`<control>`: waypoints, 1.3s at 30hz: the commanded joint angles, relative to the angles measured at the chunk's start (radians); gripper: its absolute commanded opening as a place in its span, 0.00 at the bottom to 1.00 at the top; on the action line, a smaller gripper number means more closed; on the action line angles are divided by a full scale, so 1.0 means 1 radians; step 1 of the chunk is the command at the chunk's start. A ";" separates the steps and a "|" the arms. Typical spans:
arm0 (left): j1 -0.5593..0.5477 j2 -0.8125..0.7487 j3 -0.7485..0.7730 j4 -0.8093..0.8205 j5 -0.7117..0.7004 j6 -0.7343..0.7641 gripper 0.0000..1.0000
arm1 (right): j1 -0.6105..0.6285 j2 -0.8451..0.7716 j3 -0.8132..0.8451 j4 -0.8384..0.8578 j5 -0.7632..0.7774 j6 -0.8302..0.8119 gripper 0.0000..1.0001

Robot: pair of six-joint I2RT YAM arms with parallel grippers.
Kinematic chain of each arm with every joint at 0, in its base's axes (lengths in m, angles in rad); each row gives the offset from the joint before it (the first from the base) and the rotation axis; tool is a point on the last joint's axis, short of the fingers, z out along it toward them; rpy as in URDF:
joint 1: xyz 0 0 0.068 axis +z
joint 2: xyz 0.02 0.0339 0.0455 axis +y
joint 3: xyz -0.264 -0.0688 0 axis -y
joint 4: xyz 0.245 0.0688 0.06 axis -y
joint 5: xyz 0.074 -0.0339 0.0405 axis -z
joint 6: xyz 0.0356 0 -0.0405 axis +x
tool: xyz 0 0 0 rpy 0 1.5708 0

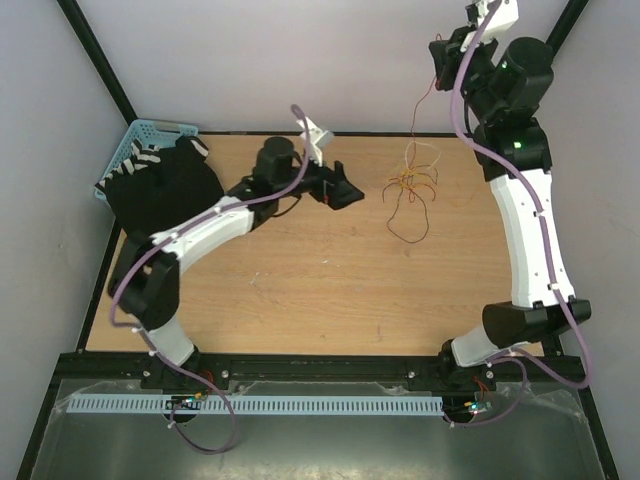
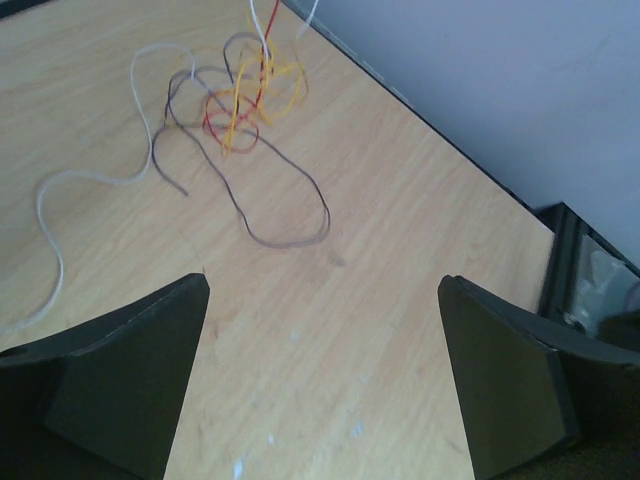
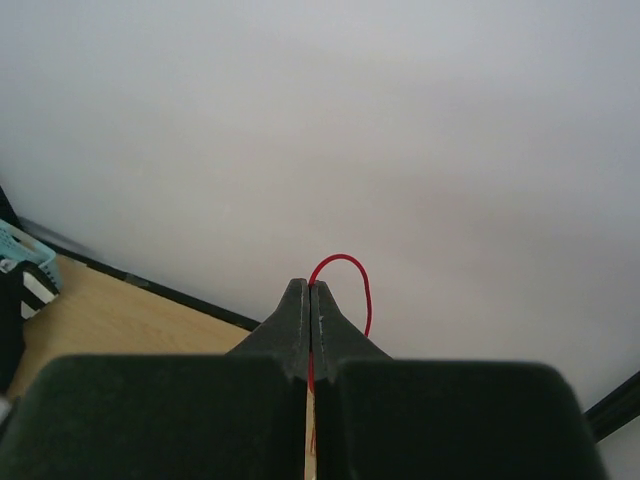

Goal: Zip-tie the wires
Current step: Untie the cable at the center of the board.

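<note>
The wires (image 1: 411,184) lie in a loose tangle of red, orange, brown and whitish strands near the back edge of the wooden table (image 1: 300,290), just right of centre. My right gripper (image 1: 440,55) is raised high above the back edge and is shut on one red strand (image 3: 345,260), which hangs down to the tangle. In the right wrist view its jaws (image 3: 310,287) are pressed together on that strand. My left gripper (image 1: 347,192) is open and empty, high over the table just left of the wires (image 2: 240,110). Its jaws (image 2: 325,285) stand wide apart. I cannot make out the zip tie.
A blue basket (image 1: 140,135) with a black and white cloth (image 1: 165,185) spilling from it sits at the back left corner. A white slotted duct (image 1: 300,405) runs along the front below the arm bases. Black frame posts stand at the back corners.
</note>
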 commanded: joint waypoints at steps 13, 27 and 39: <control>-0.234 0.626 0.437 0.672 -0.360 0.174 0.99 | 0.001 -0.251 -0.134 0.008 -0.141 0.120 0.00; -0.271 0.767 0.535 0.606 -0.474 0.280 0.28 | 0.001 -0.374 -0.174 0.004 -0.136 0.122 0.00; -0.218 0.832 0.530 0.505 -0.477 0.175 0.19 | 0.001 -0.483 0.008 -0.002 -0.022 0.089 0.00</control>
